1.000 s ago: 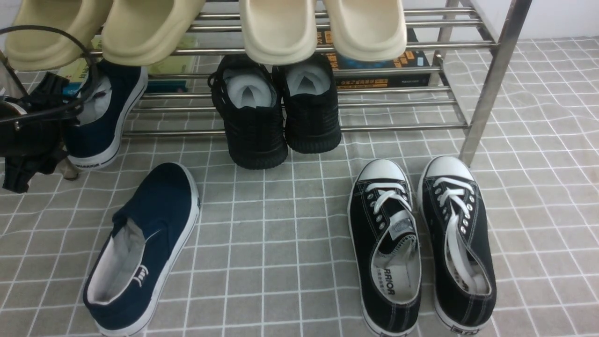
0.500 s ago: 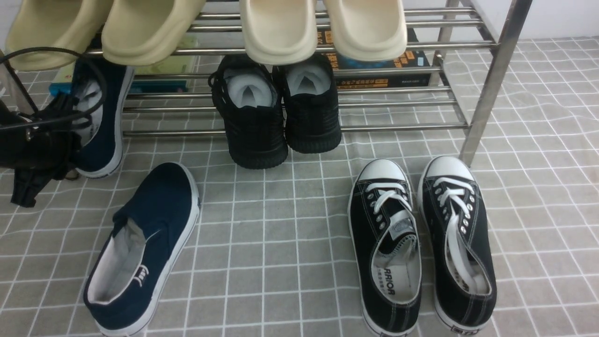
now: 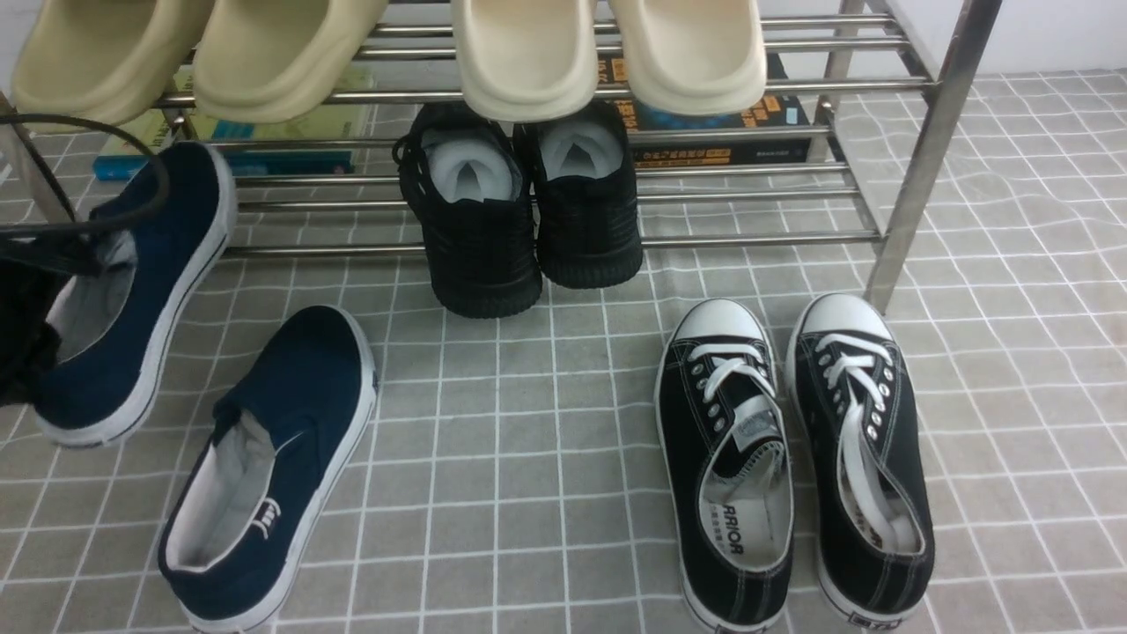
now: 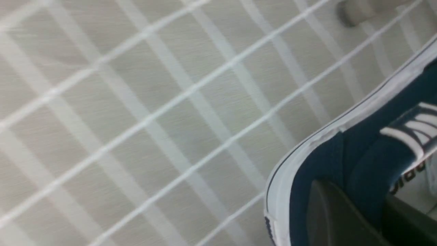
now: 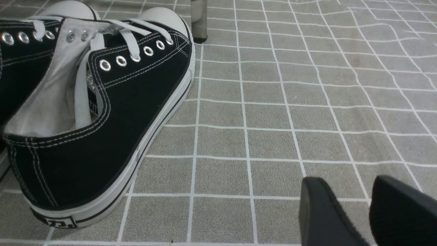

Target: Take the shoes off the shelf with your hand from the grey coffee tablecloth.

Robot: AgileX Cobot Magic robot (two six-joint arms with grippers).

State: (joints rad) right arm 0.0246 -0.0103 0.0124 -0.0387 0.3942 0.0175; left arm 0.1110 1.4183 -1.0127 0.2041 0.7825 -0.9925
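Note:
One navy slip-on shoe (image 3: 132, 299) hangs tilted in front of the shelf's (image 3: 924, 150) lower tier at the far left, toe pointing toward the rods. My left gripper (image 3: 22, 326), mostly cut off by the picture's edge, is shut on its heel wall. In the left wrist view one finger (image 4: 327, 212) lies outside the navy heel (image 4: 362, 160) and the other inside, above the grey tablecloth (image 4: 136, 102). The second navy shoe (image 3: 273, 467) lies on the tablecloth (image 3: 528, 440). My right gripper (image 5: 355, 212) hovers open over bare cloth, with nothing between its fingers.
Black knit sneakers (image 3: 519, 211) stand on the lower tier and cream slippers (image 3: 607, 53) on the upper one, with books (image 3: 713, 132) behind. Black white-laced sneakers (image 3: 792, 458) sit on the cloth right of centre, beside a shelf leg (image 5: 199, 20).
My left gripper has closed on the navy shoe's heel and drawn it off the lower tier, toward me and to the left. The shoe now hangs tilted. The right arm has not moved.

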